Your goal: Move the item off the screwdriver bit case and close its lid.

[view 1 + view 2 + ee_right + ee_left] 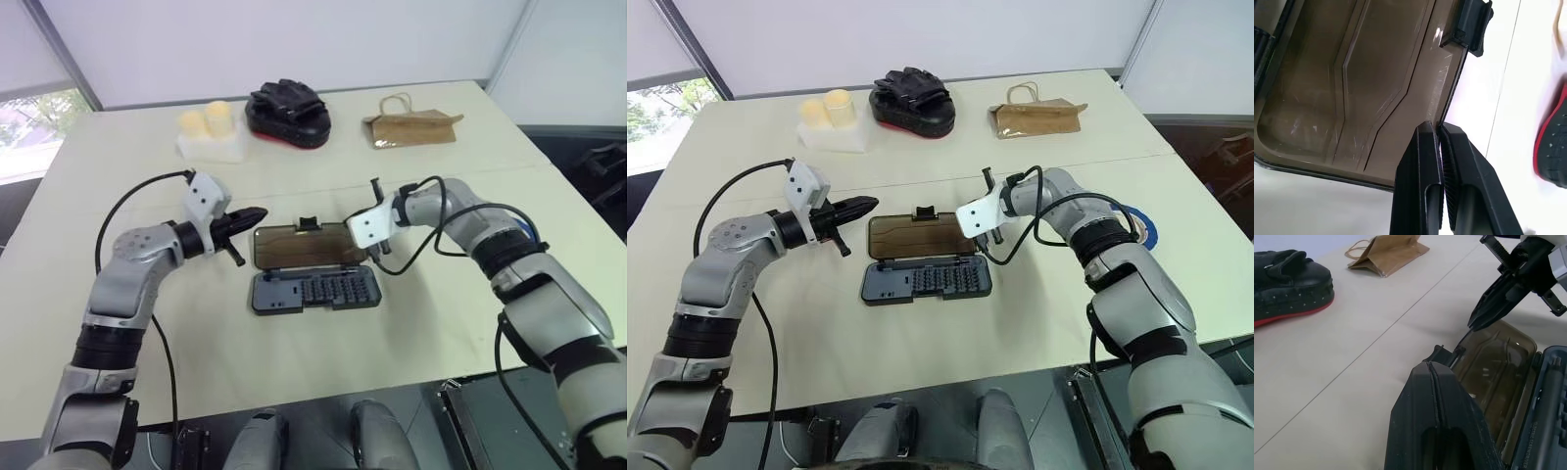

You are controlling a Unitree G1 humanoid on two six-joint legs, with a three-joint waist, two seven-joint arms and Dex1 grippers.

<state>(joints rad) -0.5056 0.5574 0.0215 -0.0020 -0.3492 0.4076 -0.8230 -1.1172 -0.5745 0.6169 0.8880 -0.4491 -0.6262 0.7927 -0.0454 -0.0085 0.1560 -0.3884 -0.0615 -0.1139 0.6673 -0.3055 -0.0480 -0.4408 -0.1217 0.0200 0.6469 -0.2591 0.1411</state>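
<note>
1. Two arms flank the open screwdriver bit case (315, 290) at mid-worktop (294, 372), its long axis running from nine to three o'clock in the head view.
2. The lid (309, 245) lies flung back flat at twelve o'clock from the bit tray, with its black latch (308, 224) on the far long edge.
3. The right gripper (1442, 142), clenched on the lid's thin edge, points down at the lid's three o'clock end, its tips right at the far edge beside the latch.
4. The left gripper (253, 215), clenched but empty, hovers level just off the lid's nine o'clock end.
5. The blue tape roll (1144, 227) rests on the worktop at three o'clock, well apart from the case.
6. Judged from this, the right gripper sits nearer the edge that must swing toward six o'clock to shut the lid.
</note>
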